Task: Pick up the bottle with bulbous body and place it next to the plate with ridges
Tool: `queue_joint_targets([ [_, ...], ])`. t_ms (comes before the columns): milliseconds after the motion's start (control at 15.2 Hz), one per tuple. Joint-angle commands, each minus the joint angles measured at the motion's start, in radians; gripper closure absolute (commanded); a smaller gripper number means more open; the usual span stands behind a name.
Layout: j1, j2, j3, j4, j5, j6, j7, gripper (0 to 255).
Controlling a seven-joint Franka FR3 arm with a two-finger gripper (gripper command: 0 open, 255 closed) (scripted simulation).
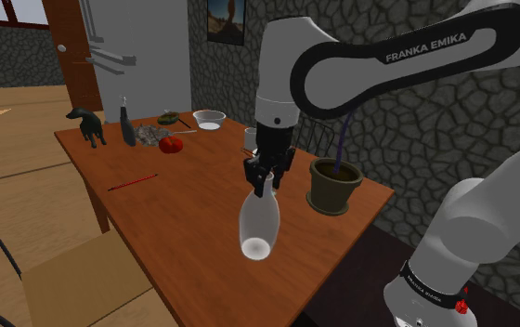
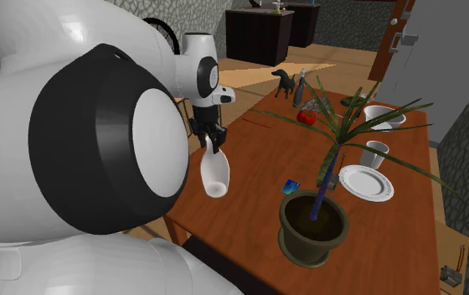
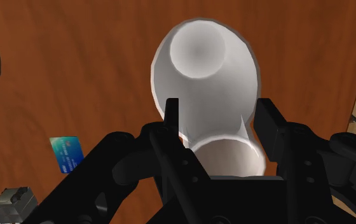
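Shoulder view, starting from the near edge: a brown wooden table (image 1: 184, 223) is standing on a pale wood floor. A potted plant (image 1: 334, 184) in a dark olive pot is sitting at the table's right side in this view, close to the arm. Further along, a thin red stick (image 1: 134, 182) is lying on bare wood. At the far end a red tomato-like thing (image 1: 170, 144), a dark bottle (image 1: 126, 124), a black dog figure (image 1: 86, 124) and a white bowl (image 1: 209, 118) are gathering together. Behind them a grey stone wall (image 1: 435, 139) is rising, carrying a framed picture (image 1: 227, 20), with a pale door (image 1: 142, 46) to its left.

In the second exterior view a white plate (image 2: 366, 183) is lying toward the table's right. A small blue card (image 2: 290, 186) is lying to its left and a white cup (image 2: 375, 154) is standing just beyond it.

The gripper (image 1: 264, 181) is hanging over the near-middle of the table, its jaws clenching the neck of the white bottle (image 1: 258, 223). That bottle is dangling beneath the jaws, neck up and round body down. It is tilting so its base is facing the shoulder camera, and it is looking clear of the tabletop. In the wrist view a black finger is pressing each side of the neck, and the body is swelling out past the fingertips over the wood. The bottle is hanging well apart from the plate, with the card between them.
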Motion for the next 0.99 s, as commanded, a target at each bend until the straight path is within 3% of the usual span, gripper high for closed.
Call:
queue_joint_targets([
  [0, 0.0, -0.008, -0.005, 0.018, 0.0, -0.026, -0.002, 255],
  [924, -0.007, -0.03, -0.036, 0.187, -0.011, -0.217, -0.005, 255],
])
